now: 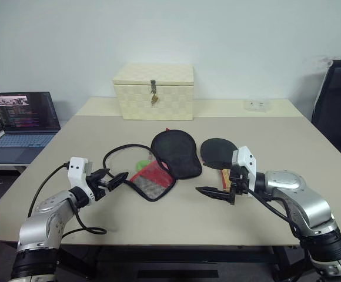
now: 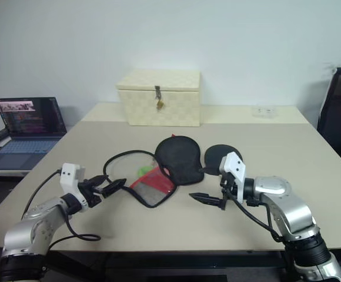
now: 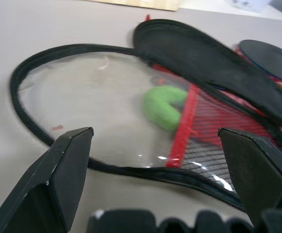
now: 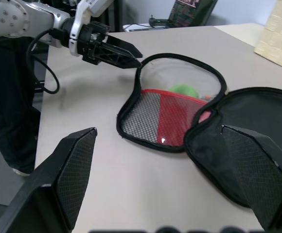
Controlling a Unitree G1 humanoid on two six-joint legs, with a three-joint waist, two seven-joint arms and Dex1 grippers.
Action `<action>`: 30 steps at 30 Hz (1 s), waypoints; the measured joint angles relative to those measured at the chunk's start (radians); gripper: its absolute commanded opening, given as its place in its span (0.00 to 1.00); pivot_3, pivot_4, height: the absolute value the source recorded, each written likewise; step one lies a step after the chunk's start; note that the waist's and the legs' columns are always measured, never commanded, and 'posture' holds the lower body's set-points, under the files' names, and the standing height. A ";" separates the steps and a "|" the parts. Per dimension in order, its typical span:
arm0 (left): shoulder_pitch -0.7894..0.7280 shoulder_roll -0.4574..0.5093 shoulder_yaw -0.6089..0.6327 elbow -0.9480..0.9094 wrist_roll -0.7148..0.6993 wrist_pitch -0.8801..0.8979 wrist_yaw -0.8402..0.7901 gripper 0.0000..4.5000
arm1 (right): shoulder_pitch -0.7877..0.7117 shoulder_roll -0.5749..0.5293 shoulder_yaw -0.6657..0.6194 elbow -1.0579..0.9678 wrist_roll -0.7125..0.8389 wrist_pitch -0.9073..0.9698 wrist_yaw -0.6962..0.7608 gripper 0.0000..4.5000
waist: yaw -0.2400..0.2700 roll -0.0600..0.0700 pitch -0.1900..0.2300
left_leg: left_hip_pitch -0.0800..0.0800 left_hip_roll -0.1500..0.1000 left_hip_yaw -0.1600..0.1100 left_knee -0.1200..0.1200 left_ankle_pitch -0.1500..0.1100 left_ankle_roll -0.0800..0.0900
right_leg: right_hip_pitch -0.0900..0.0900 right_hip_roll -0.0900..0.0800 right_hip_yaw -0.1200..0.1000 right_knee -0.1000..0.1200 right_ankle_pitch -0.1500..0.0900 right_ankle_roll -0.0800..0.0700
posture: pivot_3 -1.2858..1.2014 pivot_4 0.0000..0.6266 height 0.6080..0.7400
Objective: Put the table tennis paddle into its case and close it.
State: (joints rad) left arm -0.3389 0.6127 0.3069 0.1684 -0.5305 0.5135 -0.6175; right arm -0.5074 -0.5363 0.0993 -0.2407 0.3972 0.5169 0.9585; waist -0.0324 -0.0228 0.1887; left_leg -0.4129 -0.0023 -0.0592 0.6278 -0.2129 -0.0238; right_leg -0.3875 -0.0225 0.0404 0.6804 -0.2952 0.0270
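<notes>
Beige desk (image 1: pixel 288 147) carries the case (image 1: pixel 164 158) lying unzipped at its middle, with the table tennis paddle (image 1: pixel 219 151) just beside it. Left end effector (image 1: pixel 116 179) and right end effector (image 1: pixel 209 192), both released and empty, flank them.

You won't get any readable text here. The laptop (image 1: pixel 23 120) left of the bench (image 1: pixel 288 147) has lines of text on its screen, too small to make out. No logo or lettering is legible on the case (image 1: pixel 164 158), the cream box (image 1: pixel 153 91), or the small clear item (image 1: pixel 257 104) at the bench's far edge.
</notes>
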 measured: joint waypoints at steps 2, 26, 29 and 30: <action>0.001 -0.022 0.045 -0.001 -0.023 0.008 0.025 1.00 | 0.008 -0.004 0.000 -0.001 0.004 0.000 -0.002 1.00 | 0.000 0.000 0.000 | 0.000 0.000 -0.001 0.000 0.000 0.000 | 0.000 0.000 0.000 0.000 0.000 0.000 | 0.52 0.24 1.00; -0.277 -0.132 0.091 0.353 -0.038 0.117 0.219 1.00 | -0.006 -0.010 0.000 0.000 0.016 0.000 -0.024 1.00 | 0.003 -0.001 0.000 | -0.003 -0.002 -0.003 0.002 0.001 -0.001 | 0.000 0.000 -0.003 0.000 0.001 0.001 | 0.52 0.24 1.00; -0.306 -0.131 0.091 0.387 -0.035 0.117 0.211 0.86 | -0.002 -0.014 0.000 -0.002 0.017 0.000 -0.027 1.00 | 0.002 -0.001 0.000 | -0.003 -0.002 -0.004 0.002 0.001 -0.002 | -0.001 0.000 -0.003 0.001 0.001 0.001 | 0.52 0.24 1.00; -0.318 -0.131 0.091 0.401 -0.033 0.117 0.208 0.79 | -0.001 -0.016 -0.001 -0.003 0.017 0.000 -0.028 1.00 | 0.002 -0.001 0.000 | -0.003 -0.003 -0.004 0.002 0.001 -0.002 | 0.000 0.000 -0.003 0.001 0.001 0.001 | 0.52 0.24 1.00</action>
State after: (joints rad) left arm -0.6569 0.4818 0.3976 0.5691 -0.5636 0.6310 -0.4092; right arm -0.5086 -0.5519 0.0988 -0.2439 0.4139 0.5168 0.9306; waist -0.0303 -0.0234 0.1885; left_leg -0.4154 -0.0049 -0.0630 0.6296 -0.2118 -0.0255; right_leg -0.3880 -0.0226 0.0374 0.6811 -0.2939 0.0283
